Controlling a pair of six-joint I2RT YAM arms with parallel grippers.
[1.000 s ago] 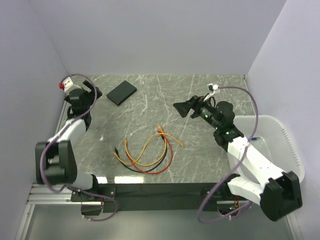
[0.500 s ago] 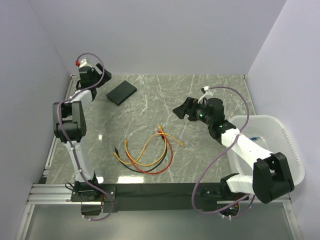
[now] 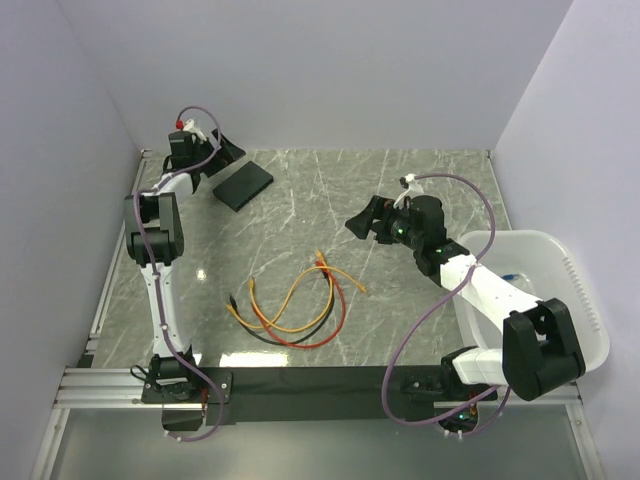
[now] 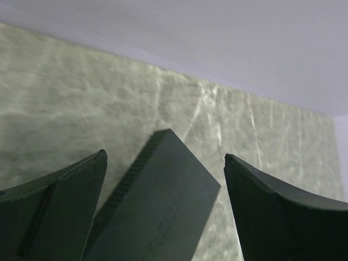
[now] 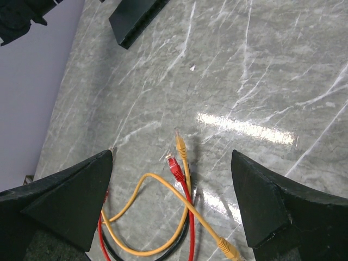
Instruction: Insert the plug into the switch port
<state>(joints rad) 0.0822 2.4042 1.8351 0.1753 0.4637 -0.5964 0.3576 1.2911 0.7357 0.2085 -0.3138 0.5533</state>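
The switch (image 3: 243, 185), a flat matte-black box, lies at the far left of the table. It also shows in the left wrist view (image 4: 157, 209) and the right wrist view (image 5: 136, 19). My left gripper (image 3: 222, 155) is open and hovers just off the switch's far-left side, its jaws (image 4: 164, 155) standing either side of it and apart from it. A bundle of yellow, red and black cables (image 3: 295, 305) lies mid-table. A red plug (image 5: 174, 166) and a yellow plug (image 5: 180, 145) lie side by side. My right gripper (image 3: 362, 218) is open and empty above them (image 5: 171, 152).
A white plastic bin (image 3: 575, 290) stands at the right edge beside the right arm. Lilac walls close the table at the back and both sides. A second yellow plug (image 5: 228, 250) lies at the bundle's right end.
The left arm has stretched out to the far-left corner, bringing its open gripper up to the switch. The right arm lowered its gripper at first and then held still.
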